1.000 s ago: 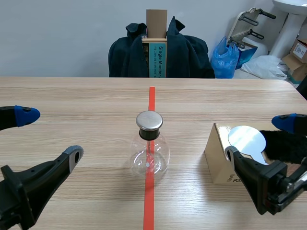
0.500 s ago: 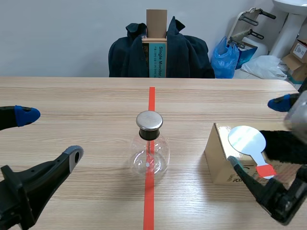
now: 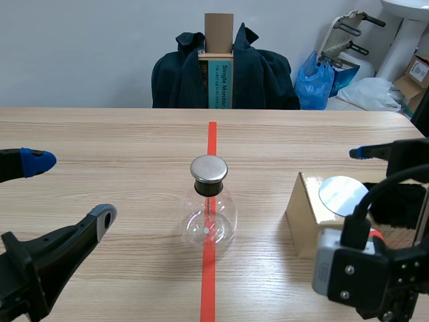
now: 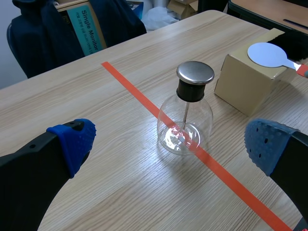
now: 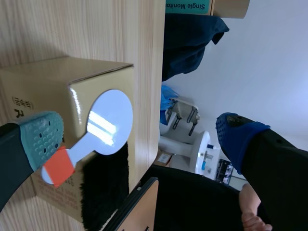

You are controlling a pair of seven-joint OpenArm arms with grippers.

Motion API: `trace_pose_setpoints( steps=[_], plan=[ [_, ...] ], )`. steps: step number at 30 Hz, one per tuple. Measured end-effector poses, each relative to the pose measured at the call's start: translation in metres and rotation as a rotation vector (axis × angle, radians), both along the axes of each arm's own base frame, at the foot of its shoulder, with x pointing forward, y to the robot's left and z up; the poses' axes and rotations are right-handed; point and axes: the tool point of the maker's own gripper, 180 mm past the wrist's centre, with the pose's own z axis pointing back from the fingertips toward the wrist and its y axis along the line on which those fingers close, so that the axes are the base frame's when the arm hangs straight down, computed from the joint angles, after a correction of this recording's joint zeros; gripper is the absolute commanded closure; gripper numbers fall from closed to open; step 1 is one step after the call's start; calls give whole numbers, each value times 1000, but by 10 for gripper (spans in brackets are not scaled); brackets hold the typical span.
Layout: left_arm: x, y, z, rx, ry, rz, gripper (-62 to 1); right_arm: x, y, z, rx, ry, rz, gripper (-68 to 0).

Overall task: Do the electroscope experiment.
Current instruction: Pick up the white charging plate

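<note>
While left gripper (image 3: pixel 70 188) fingers sit released near the glass electroscope (image 3: pixel 208 216), right gripper (image 5: pixel 140 137) fingers spread beside silver paddle (image 5: pixel 108 122), on cardboard box (image 5: pixel 48 86).

Black arms (image 3: pixel 47 258), blue or grey-green dotted pads (image 4: pixel 267 144), grey screwed wrist housing (image 3: pixel 332 272).

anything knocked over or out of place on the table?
Nothing stands out. The electroscope flask stands upright on the tape line; the paddle lies flat on the cardboard box beside the black fur.

Pale wall (image 3: pixel 87 47) – dark coat-draped chair (image 3: pixel 261 77) behind wooden table (image 3: pixel 100 144).
</note>
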Motion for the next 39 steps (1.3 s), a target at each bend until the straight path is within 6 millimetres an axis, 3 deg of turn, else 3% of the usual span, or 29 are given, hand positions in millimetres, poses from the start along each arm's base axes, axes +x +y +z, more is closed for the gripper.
trace_pose_setpoints(
  steps=[8, 18, 21, 25, 29, 39],
  plan=[
    [0, 0, 0, 0, 0, 0, -623, -40, 4, -43, -62, -105, 50, -679],
    [0, 0, 0, 0, 0, 0, -623, -70, -24, -74, -130, -154, 95, -679],
    [0, 0, 0, 0, 0, 0, -623, -64, -38, -85, -169, -153, 99, -679],
    [0, 0, 0, 0, 0, 0, -623, -33, -55, -92, -208, -205, 71, -679],
    [0, 0, 0, 0, 0, 0, -623, -10, -56, -89, -215, -248, 92, -679],
    [0, 0, 0, 0, 0, 0, -623, -13, -42, -90, -192, -243, 168, -679]
  ],
)
